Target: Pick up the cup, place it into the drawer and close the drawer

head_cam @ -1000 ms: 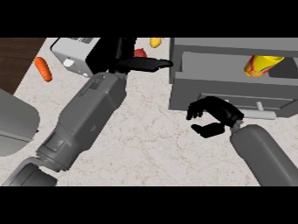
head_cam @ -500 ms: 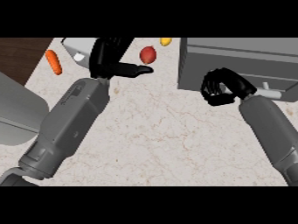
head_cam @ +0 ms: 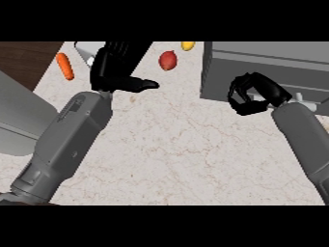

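Head view. Logged right hand (head_cam: 254,95) clenched, fingers curled on nothing visible, set against the front of the grey drawer (head_cam: 288,72) at the right. Cannot tell whether the drawer sits fully shut. Cannot locate the cup in this view. Logged left hand (head_cam: 116,65) released, fingers straight and pointing away, thumb out to the right, above the marble counter (head_cam: 181,144). Noted pale grey object (head_cam: 86,47) partly hidden behind it, carrot (head_cam: 65,66) to its left, red fruit (head_cam: 168,60) to its right, yellow piece (head_cam: 187,46) just beyond the fruit.

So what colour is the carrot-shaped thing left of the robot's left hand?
The carrot is orange, best seen in the head view.
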You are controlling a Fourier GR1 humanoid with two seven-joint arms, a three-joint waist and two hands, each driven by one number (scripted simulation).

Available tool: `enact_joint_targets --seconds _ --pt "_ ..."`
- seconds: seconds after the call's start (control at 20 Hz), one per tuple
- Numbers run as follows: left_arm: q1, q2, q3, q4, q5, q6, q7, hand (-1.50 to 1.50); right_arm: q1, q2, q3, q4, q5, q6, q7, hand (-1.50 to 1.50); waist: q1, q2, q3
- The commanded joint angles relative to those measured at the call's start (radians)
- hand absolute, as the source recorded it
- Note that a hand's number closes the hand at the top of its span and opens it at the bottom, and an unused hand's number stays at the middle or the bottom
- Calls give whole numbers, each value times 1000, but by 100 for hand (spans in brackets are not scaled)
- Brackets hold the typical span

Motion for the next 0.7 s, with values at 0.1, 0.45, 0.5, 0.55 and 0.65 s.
enact_joint_targets --seconds 0.1,0.45,0.5,0.55,0.65 --pt "17 13 -9 -29 -1 -23 12 -150 -160 -132 -97 46 -20 -52 68 150 43 18 -7" --pt "50 16 -10 -43 10 -59 13 -150 -152 -158 -118 8 -63 6 78 150 56 23 -9" --pt "41 30 -7 -49 10 -65 15 -150 -151 -161 -118 3 -68 20 78 150 64 24 -9" --pt "42 17 -9 -50 12 -58 18 -150 -143 -150 -117 0 -70 15 79 150 64 26 -8" --pt "58 20 -9 -50 13 -68 11 -150 -153 -167 -124 -15 -83 38 83 150 62 23 -10"
